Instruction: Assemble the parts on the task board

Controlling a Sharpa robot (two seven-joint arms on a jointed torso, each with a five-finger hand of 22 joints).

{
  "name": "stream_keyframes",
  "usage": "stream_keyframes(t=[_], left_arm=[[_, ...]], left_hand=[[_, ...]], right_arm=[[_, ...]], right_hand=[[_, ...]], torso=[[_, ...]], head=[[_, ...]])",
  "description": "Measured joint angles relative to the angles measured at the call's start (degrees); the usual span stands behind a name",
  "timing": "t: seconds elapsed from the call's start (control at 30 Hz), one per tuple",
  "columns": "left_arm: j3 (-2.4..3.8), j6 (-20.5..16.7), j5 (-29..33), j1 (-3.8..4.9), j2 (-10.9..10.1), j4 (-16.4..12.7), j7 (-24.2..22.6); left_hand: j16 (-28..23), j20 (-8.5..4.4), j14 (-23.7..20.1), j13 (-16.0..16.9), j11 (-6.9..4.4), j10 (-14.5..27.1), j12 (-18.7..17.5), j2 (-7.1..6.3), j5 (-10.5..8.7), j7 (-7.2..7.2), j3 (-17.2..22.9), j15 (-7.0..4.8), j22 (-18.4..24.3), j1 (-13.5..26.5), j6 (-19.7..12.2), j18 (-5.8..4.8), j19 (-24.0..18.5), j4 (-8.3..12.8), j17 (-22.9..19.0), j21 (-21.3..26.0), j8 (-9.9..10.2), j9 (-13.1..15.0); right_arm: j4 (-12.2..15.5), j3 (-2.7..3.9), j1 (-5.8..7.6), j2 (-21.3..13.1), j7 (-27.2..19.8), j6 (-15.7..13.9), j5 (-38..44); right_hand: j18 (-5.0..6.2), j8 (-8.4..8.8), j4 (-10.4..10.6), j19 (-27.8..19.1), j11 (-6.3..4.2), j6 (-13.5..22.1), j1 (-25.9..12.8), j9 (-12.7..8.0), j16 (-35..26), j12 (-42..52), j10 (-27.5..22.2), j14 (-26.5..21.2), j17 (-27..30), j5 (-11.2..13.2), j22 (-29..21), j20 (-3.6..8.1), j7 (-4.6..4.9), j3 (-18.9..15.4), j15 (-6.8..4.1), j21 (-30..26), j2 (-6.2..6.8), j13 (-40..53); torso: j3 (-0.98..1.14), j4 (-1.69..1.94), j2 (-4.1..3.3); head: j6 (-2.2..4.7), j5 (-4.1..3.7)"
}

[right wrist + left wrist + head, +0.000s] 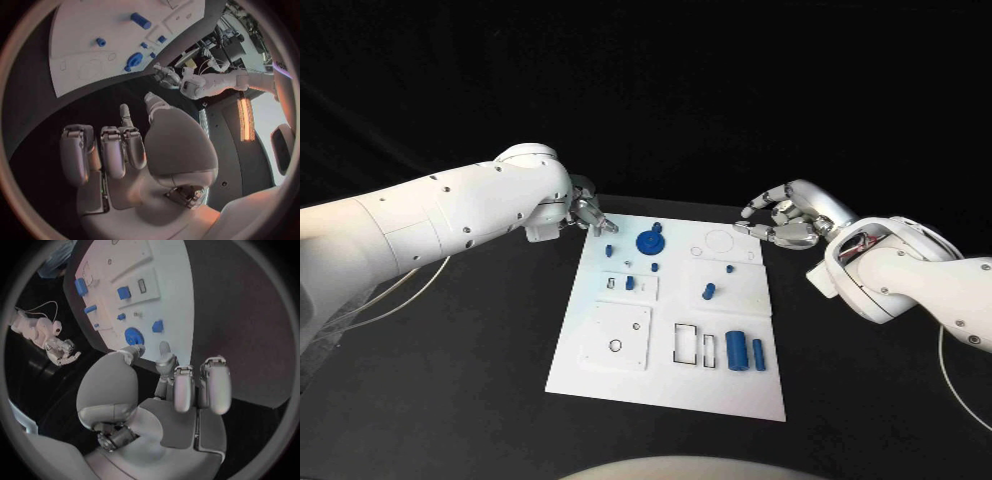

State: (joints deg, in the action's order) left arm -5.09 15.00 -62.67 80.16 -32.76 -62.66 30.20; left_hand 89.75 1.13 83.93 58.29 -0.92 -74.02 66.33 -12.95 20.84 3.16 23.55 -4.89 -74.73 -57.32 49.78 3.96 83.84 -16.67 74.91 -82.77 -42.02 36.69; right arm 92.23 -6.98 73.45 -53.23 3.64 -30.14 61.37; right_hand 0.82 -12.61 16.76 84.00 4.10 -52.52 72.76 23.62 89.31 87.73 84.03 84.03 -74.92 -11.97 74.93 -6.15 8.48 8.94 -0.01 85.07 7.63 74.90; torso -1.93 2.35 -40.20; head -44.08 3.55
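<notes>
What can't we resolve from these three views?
- Left hand fingertips, head view: bunched at the task board edge, too small to tell if they touch the board or hold a part.
- Small part beside the round blue part, head view: too small to identify.
- Right hand: fingers curled; palm side faces away in head view.
- Board's near end, both wrist views: cut off by the circle's rim.
</notes>
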Motion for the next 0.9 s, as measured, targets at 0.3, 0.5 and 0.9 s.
stream_keyframes(t=[0.3,0.5,0.9], left_arm=[[-0.36,1.69,0.56,-0.61,1.54,1.77,0.00],[-0.44,2.37,1.13,-0.99,2.12,2.48,0.00],[-0.48,3.02,1.69,-1.14,2.28,3.09,0.00]], left_hand=[[0.00,0.00,0.21,-0.19,0.00,0.00,-0.27,0.00,-0.35,0.00,-0.56,0.21,-0.08,0.00,0.00,0.00,0.00,-0.09,0.00,0.00,0.31,-0.13],[0.00,0.00,0.21,-0.27,0.00,0.00,-0.27,0.00,-0.68,0.00,-0.88,0.20,-0.08,0.00,0.00,0.00,0.00,-0.09,0.00,0.00,0.31,-0.13],[0.00,0.20,0.21,-0.40,0.21,0.21,-0.27,0.68,-0.68,0.00,-0.87,0.20,-0.15,-1.28,0.00,0.00,-0.20,-0.09,0.00,0.00,0.58,-0.32]], right_arm=[[-0.06,0.00,-0.01,0.35,-0.06,-0.19,0.08],[-0.10,0.00,-0.02,0.45,-0.08,-0.27,0.13],[-0.13,0.00,-0.03,0.49,-0.08,-0.35,0.18]], right_hand=[[0.00,0.00,0.00,0.00,0.00,0.00,0.00,0.00,0.00,0.00,0.00,0.00,0.00,0.00,-0.01,0.00,0.00,0.00,0.00,0.00,0.00,0.05],[0.00,0.00,0.00,0.00,0.00,0.00,0.00,0.00,0.00,0.00,0.00,0.00,0.00,0.00,-0.01,0.00,0.00,0.00,0.00,0.00,0.00,0.04],[0.00,0.00,0.00,0.00,0.00,0.00,0.00,0.00,0.00,0.00,0.00,0.00,0.01,0.00,-0.02,0.00,0.00,0.00,0.00,0.00,0.00,0.04]], torso=[[-0.09,0.00,-0.09],[-0.09,-0.08,-0.08],[-0.03,-0.04,0.03]], head=[[-0.26,0.22],[-0.38,0.36],[-0.58,0.30]])
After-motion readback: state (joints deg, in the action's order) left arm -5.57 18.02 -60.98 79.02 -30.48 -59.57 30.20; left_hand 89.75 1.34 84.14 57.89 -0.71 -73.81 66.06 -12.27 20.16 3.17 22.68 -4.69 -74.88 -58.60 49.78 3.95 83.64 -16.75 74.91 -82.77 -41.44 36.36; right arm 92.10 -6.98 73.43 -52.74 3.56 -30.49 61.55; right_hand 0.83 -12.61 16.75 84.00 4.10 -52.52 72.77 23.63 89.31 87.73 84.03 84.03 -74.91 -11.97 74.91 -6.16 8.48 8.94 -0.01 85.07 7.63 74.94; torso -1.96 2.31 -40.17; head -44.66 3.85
